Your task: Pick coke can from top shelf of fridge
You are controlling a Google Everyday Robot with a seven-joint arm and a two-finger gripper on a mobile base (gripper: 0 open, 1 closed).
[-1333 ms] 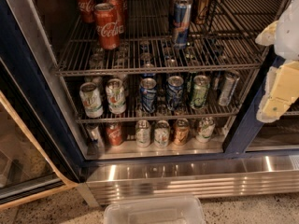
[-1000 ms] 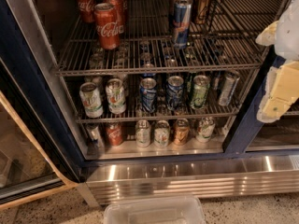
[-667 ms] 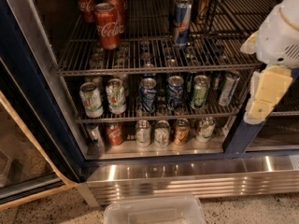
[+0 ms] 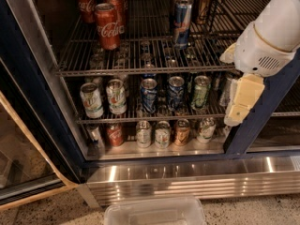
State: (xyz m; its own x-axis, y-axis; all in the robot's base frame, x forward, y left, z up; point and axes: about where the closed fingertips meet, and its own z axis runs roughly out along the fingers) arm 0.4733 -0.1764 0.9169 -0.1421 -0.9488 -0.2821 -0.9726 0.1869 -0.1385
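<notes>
1. The fridge [image 4: 251,137] fills the frame, with a dark blue frame and a steel base strip along the bottom.
2. The top shelf [image 4: 140,55], a wire rack, spans the upper part.
3. The pincer [image 4: 241,102] hangs at the right edge, mid-height, in front of the blue pillar and well apart from the red cans. It is fully open.
4. The coke can [image 4: 108,27] stands upright at the upper left on the top shelf, foremost of several alike.

One tool [image 4: 238,104] hangs right of the top shelf [image 4: 211,48], which carries at least three Coke cans [image 4: 107,26], one slim blue-and-silver can [image 4: 182,23] and two brown cans [image 4: 203,4]; two racks [image 4: 131,120] below it show six front cans [image 4: 148,95] each.
</notes>
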